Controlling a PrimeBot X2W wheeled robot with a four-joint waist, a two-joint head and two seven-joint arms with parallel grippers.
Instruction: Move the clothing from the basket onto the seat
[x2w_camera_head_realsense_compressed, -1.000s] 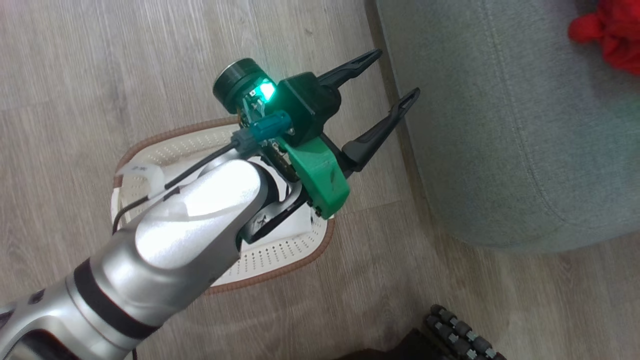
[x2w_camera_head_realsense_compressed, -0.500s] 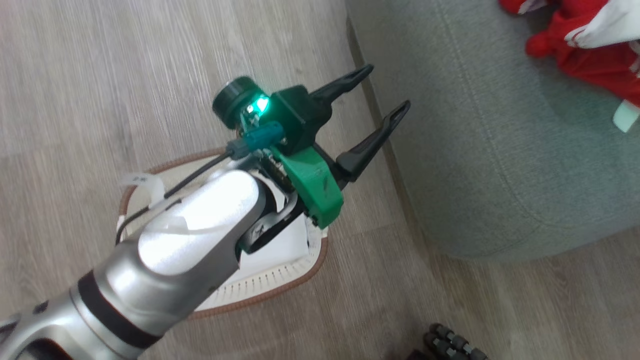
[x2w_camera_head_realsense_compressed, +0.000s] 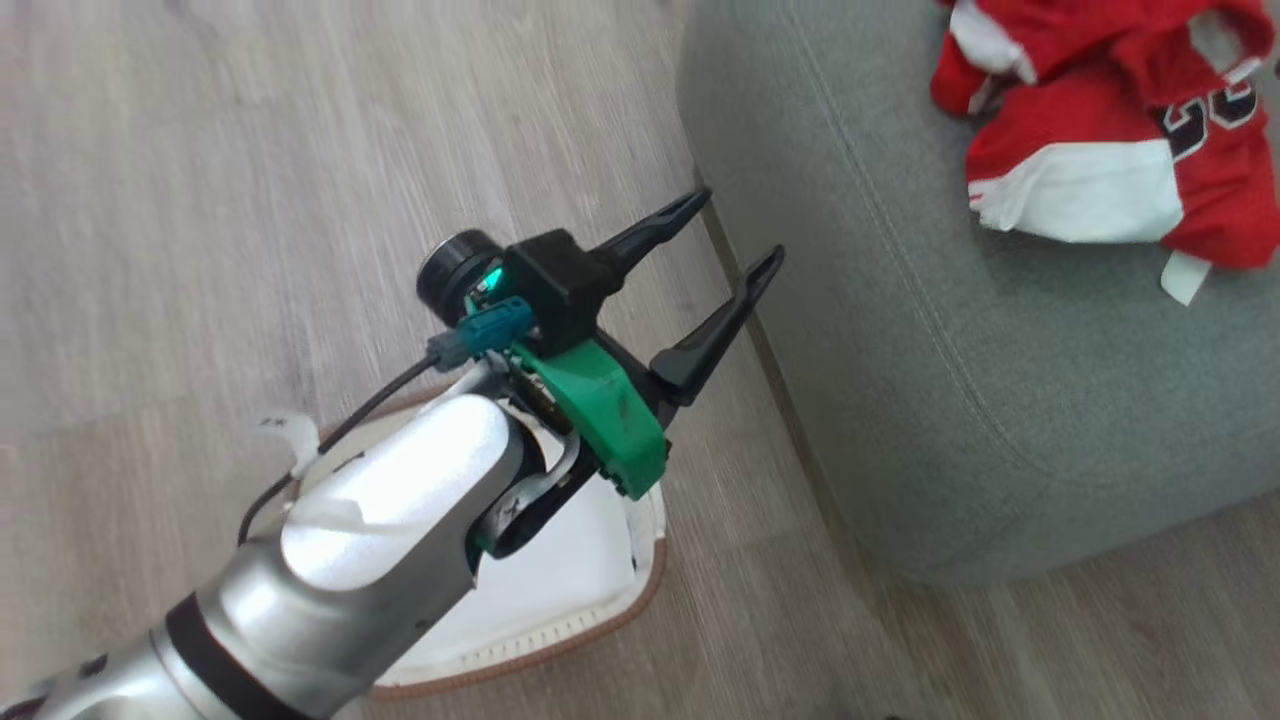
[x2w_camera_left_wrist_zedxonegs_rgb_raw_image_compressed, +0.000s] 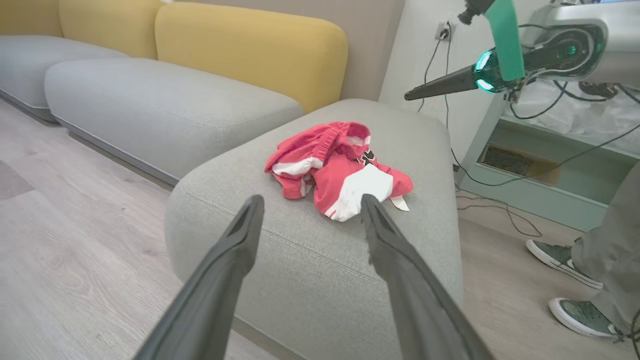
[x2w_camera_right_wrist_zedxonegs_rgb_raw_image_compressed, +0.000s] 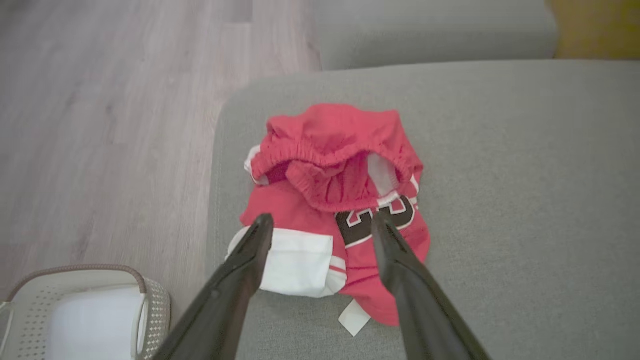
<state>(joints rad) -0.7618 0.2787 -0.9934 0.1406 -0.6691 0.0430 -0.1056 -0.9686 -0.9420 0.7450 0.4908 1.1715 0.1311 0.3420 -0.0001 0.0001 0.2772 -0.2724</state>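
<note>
Near the rounded floor-side edge of the grey-green seat (x2w_camera_head_realsense_compressed: 900, 350), the red-and-white clothing (x2w_camera_right_wrist_zedxonegs_rgb_raw_image_compressed: 325, 145) lies crumpled, with a wide stretch of bare cushion beyond it. Above it, well clear, hangs the right gripper (x2w_camera_right_wrist_zedxonegs_rgb_raw_image_compressed: 322, 217), its fingers spread with nothing between them. Over the bare wood floor (x2w_camera_head_realsense_compressed: 200, 200), just off the seat's side, the left gripper (x2w_camera_head_realsense_compressed: 738, 226) hovers, its fingers also spread wide and empty. On the floor near the seat's corner, apart from it, sits the basket (x2w_camera_right_wrist_zedxonegs_rgb_raw_image_compressed: 155, 305).
</note>
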